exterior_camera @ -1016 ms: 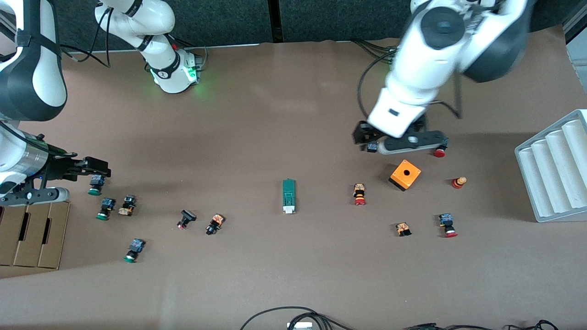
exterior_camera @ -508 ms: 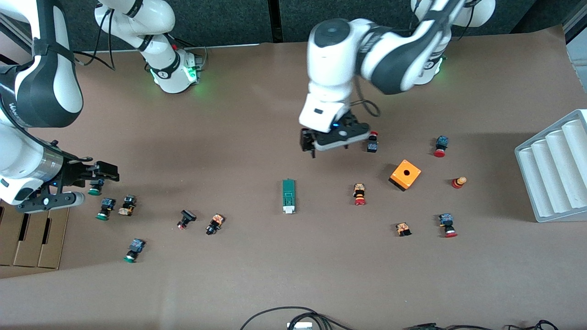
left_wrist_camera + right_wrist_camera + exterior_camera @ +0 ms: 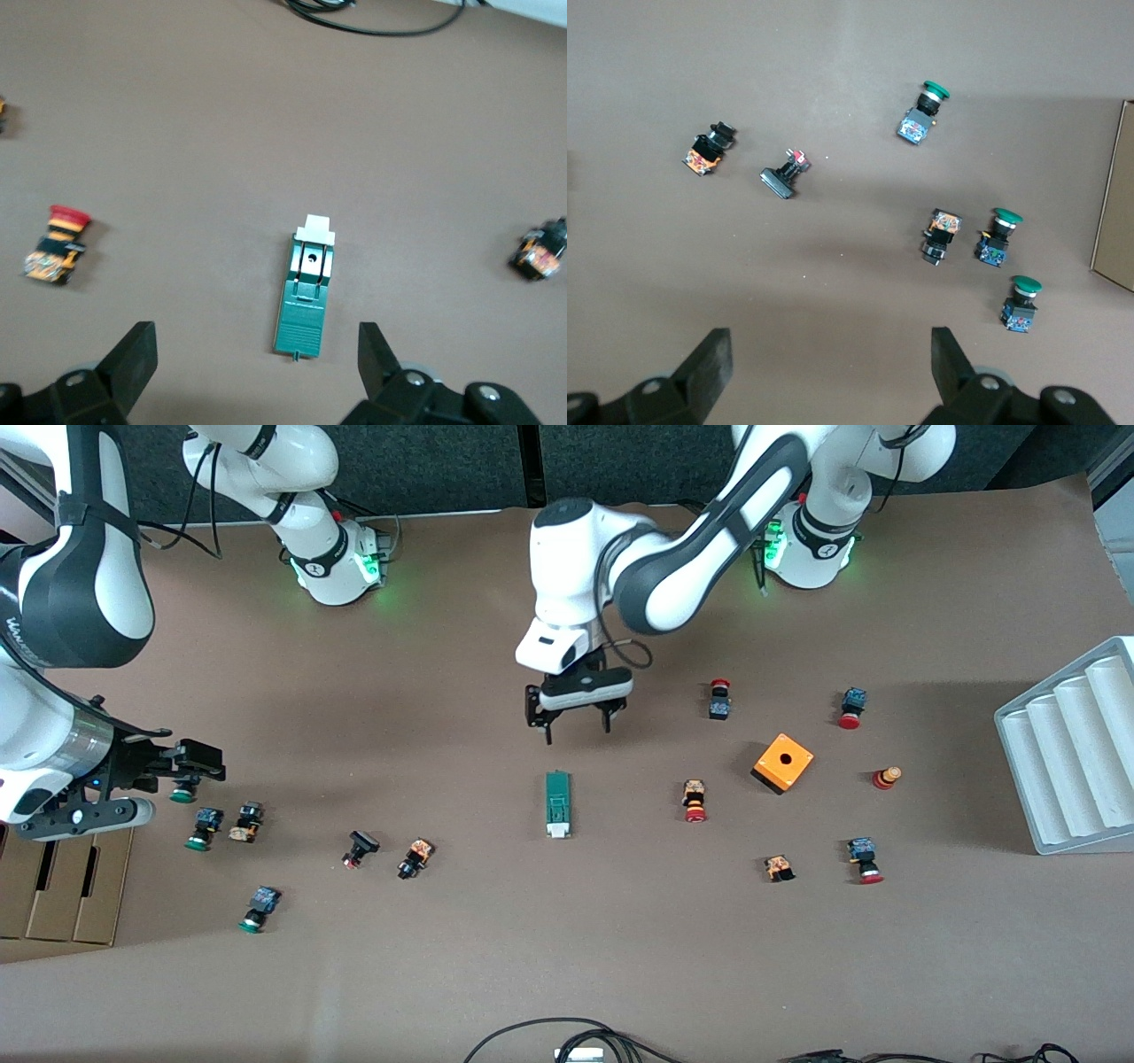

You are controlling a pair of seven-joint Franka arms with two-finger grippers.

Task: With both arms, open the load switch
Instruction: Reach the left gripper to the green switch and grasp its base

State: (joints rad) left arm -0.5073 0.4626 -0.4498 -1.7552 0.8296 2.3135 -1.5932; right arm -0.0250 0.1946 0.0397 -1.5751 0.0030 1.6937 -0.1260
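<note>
The load switch (image 3: 557,804) is a narrow dark green block with a white end piece, lying flat in the middle of the table, white end toward the front camera. My left gripper (image 3: 578,731) hangs open over the bare table just past the switch's green end. In the left wrist view the load switch (image 3: 306,292) lies between and ahead of the open fingers of the left gripper (image 3: 255,354), untouched. My right gripper (image 3: 199,763) hovers open over green-capped push buttons at the right arm's end. The right gripper (image 3: 828,354) holds nothing.
Push buttons are scattered on both sides of the switch, red-capped ones (image 3: 695,801) toward the left arm's end. An orange cube with a hole (image 3: 783,762) and a white ridged tray (image 3: 1072,753) sit there too. Cardboard (image 3: 62,877) lies under the right arm. Cables (image 3: 567,1036) lie at the front edge.
The left arm has swung from above the orange cube to the middle of the table, still moving toward the spot by the switch's green end. The right gripper has barely shifted.
</note>
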